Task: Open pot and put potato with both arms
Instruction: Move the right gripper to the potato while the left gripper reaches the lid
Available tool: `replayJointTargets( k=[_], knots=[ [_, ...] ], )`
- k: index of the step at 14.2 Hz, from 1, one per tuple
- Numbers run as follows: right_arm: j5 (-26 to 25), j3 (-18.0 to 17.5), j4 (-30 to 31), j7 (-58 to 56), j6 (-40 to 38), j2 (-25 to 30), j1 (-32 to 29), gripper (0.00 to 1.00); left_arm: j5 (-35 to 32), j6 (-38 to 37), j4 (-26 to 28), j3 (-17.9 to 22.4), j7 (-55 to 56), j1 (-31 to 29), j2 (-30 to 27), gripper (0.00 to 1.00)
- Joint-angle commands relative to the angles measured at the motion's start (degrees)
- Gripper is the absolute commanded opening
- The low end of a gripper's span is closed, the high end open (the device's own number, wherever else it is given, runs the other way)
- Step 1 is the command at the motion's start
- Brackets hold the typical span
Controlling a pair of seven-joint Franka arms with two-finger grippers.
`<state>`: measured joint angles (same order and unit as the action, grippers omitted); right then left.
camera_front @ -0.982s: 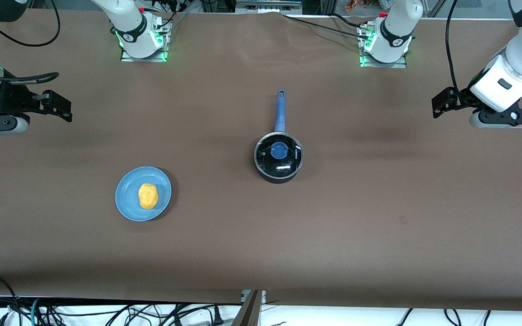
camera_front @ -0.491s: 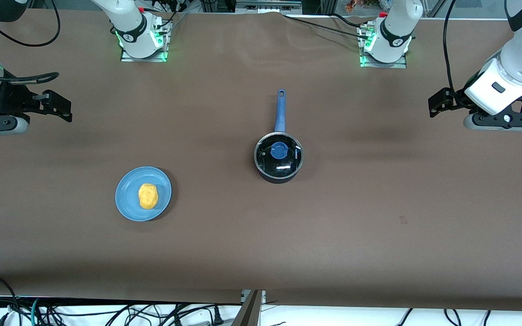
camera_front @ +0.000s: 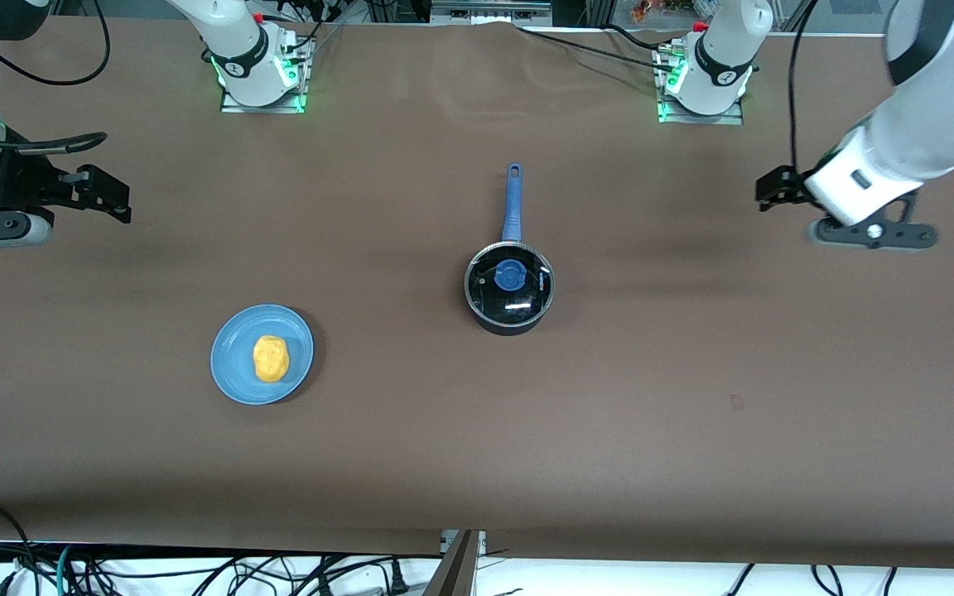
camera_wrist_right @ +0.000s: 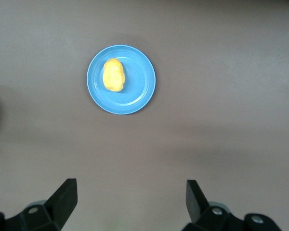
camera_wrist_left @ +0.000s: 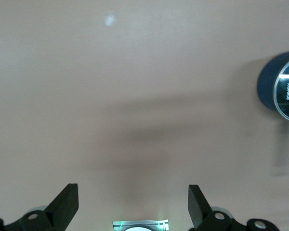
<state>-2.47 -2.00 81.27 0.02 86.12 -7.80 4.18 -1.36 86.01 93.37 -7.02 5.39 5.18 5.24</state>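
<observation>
The black pot point(camera_front: 508, 308) stands mid-table with its glass lid point(camera_front: 527, 294) on, blue knob point(camera_front: 509, 276) up. Its blue handle point(camera_front: 513, 203) points toward the robots' bases. The pot's edge also shows in the left wrist view point(camera_wrist_left: 266, 86). The yellow-orange potato point(camera_front: 271, 358) lies on a blue plate point(camera_front: 233, 364), nearer the front camera and toward the right arm's end; the right wrist view shows the potato point(camera_wrist_right: 113, 75) too. My left gripper point(camera_front: 775, 189) is open and empty in the air over bare table at the left arm's end point(camera_wrist_left: 133, 192). My right gripper point(camera_front: 104, 194) waits open and empty point(camera_wrist_right: 131, 187).
The brown table cover point(camera_front: 692, 372) spreads round the pot and plate. The two arm bases point(camera_front: 260, 70) stand at the edge farthest from the front camera. Cables hang below the nearest table edge point(camera_front: 195, 571).
My left arm has moved in from its end of the table toward the pot and tilted. The right arm, pot and potato have not moved.
</observation>
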Motion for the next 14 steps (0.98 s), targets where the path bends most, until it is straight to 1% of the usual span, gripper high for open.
replayJointTargets(
  k=[1,3,5,6,8,9,12,14],
  knots=[
    [-0.5,-0.3,0.1,0.6,-0.1,0.2,-0.4,1.00,2.7,-0.9,-5.6,-0.2,3.5,6.9,8.3,1.00],
    [-0.7,-0.1,0.9,0.7,1.4,-0.8,-0.2,1.00,3.6,2.6,-8.0,-0.4,13.3,12.4,12.4,1.00],
    [-1.0,-0.3,1.5,0.9,3.7,-1.6,0.0,1.00,7.8,8.3,-9.2,-0.3,16.0,17.0,17.4,1.00],
    [-1.0,-0.3,2.7,0.9,5.6,-2.4,0.4,1.00,8.6,11.7,-9.3,-0.2,18.8,18.9,19.3,1.00],
    [-1.0,-0.6,7.4,0.7,12.9,-3.5,0.7,1.00,8.4,19.9,-9.4,-0.2,23.8,21.4,22.7,1.00],
    [-1.0,-0.6,8.9,0.7,16.4,-5.5,1.1,1.00,8.2,23.3,-9.4,-0.2,24.3,22.4,24.6,1.00],
    [-0.8,-0.6,9.4,0.3,23.8,-11.6,1.4,1.00,8.0,29.4,-9.2,0.0,28.4,26.9,29.9,1.00],
    [-0.4,-0.6,9.3,-1.4,28.9,-16.0,1.4,1.00,8.0,32.6,-9.2,0.0,29.8,28.1,31.5,1.00]
  ],
)
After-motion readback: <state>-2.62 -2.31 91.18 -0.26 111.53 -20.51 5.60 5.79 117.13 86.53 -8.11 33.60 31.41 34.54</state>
